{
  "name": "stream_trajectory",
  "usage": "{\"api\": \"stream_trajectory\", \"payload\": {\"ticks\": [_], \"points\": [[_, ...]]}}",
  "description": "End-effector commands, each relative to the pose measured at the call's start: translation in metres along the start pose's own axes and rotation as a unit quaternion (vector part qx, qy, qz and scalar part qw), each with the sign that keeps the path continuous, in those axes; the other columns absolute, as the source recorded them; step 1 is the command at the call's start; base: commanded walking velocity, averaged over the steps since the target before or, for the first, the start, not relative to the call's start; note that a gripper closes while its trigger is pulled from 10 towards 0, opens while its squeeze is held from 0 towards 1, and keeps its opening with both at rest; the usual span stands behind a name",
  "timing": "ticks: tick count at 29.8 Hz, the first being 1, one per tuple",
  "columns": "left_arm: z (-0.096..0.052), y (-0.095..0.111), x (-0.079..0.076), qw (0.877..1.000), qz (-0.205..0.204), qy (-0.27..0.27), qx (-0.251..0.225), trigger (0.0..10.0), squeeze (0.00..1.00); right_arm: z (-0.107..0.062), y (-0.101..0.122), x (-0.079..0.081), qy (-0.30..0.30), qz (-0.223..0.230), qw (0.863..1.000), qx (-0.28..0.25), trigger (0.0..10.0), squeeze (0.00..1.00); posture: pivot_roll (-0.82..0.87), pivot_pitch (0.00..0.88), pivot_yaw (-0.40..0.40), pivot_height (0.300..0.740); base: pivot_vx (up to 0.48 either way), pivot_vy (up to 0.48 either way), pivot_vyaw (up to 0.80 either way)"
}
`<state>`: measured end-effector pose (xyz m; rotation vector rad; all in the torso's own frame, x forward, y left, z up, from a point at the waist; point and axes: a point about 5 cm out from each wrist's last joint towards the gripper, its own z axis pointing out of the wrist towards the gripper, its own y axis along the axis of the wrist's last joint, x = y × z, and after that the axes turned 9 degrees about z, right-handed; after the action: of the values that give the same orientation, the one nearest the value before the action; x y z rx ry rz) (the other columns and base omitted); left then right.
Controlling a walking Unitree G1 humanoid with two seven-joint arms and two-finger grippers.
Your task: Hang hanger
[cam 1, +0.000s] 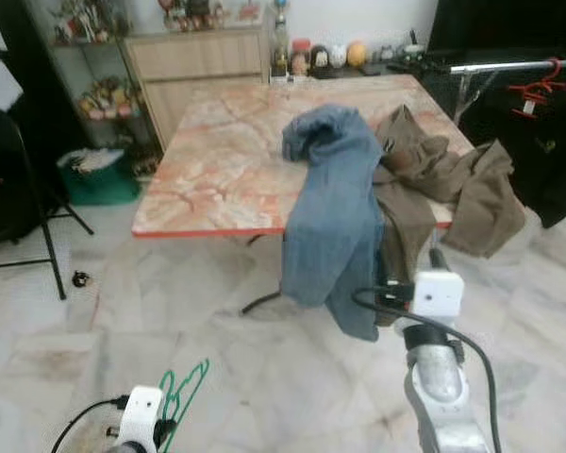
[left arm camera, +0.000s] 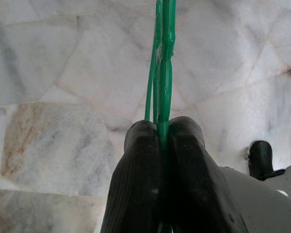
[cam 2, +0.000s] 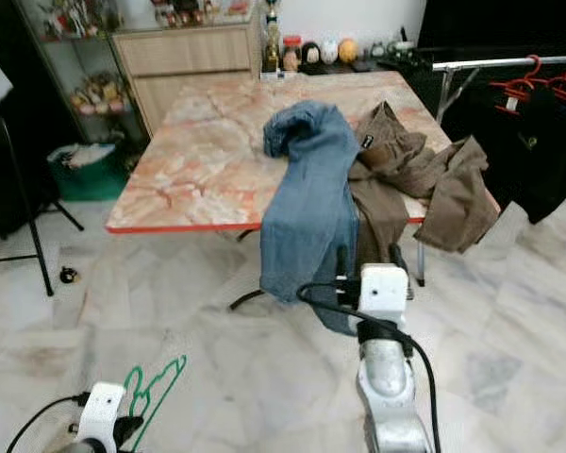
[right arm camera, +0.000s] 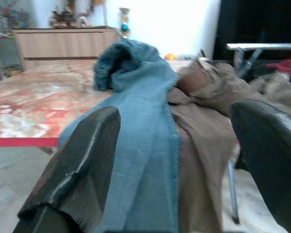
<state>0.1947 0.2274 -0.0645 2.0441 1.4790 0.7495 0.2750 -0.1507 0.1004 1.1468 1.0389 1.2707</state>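
The left claw [left arm camera: 161, 145] is clamped tight on the green hanger [left arm camera: 162, 63], its two black fingers [left arm camera: 136, 165] pressed together on the thin wire so the frame stands out ahead of them over the marble floor [left arm camera: 53, 73]; held low at the robot's left side like this, the hanger is carried rather than placed, and the narrow pinch on the wire probably keeps it from swinging. The right claw [right arm camera: 174, 160] is raised toward the counter [cam 1: 217, 170] with its fingers spread wide apart and nothing between them, aimed at the blue jeans [cam 1: 335, 217] that drape over the counter's near edge and hang toward the floor. Just beside the jeans, touching them, lies a brown garment [cam 1: 453, 189], also spilling over the edge. Farther to the right stands a clothes rail [cam 1: 509, 66] with red hangers [cam 1: 542, 90] and dark clothing on it, well apart from the green hanger. By my reading, the hanger is in hand but not yet hung, and the open right claw suggests a garment may be taken first.
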Motion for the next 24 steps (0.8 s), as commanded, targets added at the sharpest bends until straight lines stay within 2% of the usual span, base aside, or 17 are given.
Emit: {"api": "stream_trajectory", "payload": {"ticks": [1,5,24], "points": [[-0.0007,0.0003,0.0050,1.000,0.011,0.005,0.005,10.0,0.00,0.0017,0.0015,0.0014,0.003,0.000,1.000,-0.003,10.0,0.00,0.08,0.000,0.050,0.740,0.000,0.000,0.00],[-0.0007,0.0003,0.0044,1.000,0.014,0.003,0.004,10.0,0.00,0.0013,0.0009,0.0015,0.004,0.000,1.000,-0.002,10.0,0.00,0.08,0.000,0.049,0.740,0.000,0.000,0.00],[0.0001,0.0033,0.0044,1.000,0.015,0.003,-0.003,10.0,0.00,0.0026,0.0011,0.0014,0.004,-0.001,1.000,-0.001,10.0,0.00,0.08,0.004,0.050,0.740,0.000,-0.321,0.00]]}}
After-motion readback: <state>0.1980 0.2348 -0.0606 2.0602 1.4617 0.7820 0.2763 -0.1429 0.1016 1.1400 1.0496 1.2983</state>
